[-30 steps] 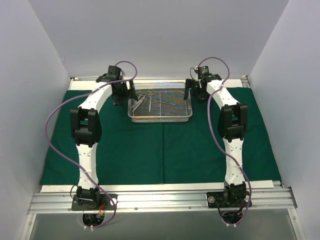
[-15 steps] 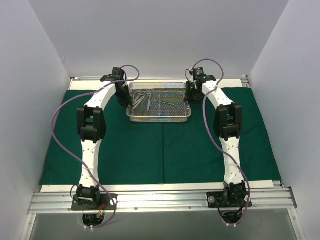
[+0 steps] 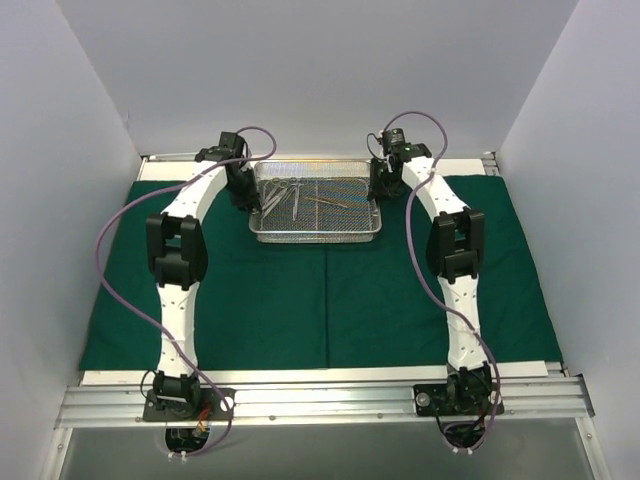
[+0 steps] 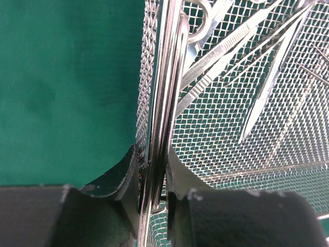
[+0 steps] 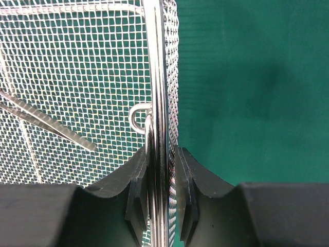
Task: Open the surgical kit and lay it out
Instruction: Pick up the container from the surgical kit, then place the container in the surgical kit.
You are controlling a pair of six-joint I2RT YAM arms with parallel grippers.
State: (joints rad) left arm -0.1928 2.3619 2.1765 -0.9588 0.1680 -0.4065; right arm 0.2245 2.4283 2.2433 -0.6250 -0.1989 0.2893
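The silver wire-mesh tray (image 3: 315,237) sits at the back middle of the dark green cloth (image 3: 330,300), which lies spread flat over the table. Steel scissors and tweezers (image 3: 295,195) lie inside the tray. My left gripper (image 3: 250,188) is shut on the tray's left end wall. In the left wrist view its rim (image 4: 165,92) runs between the fingers of my left gripper (image 4: 153,175), with tweezers (image 4: 216,56) behind the mesh. My right gripper (image 3: 379,184) is shut on the right end wall. In the right wrist view that rim (image 5: 157,77) is pinched by my right gripper (image 5: 162,172).
White walls close in both sides and the back. An aluminium rail (image 3: 320,402) with the arm bases runs along the near edge. Purple cables (image 3: 110,250) loop off both arms. The cloth has a fold line down its middle.
Both grippers, open beside the tray a second ago, have moved in and shut on its two short end walls. The tray now shows slightly further back in the top view.
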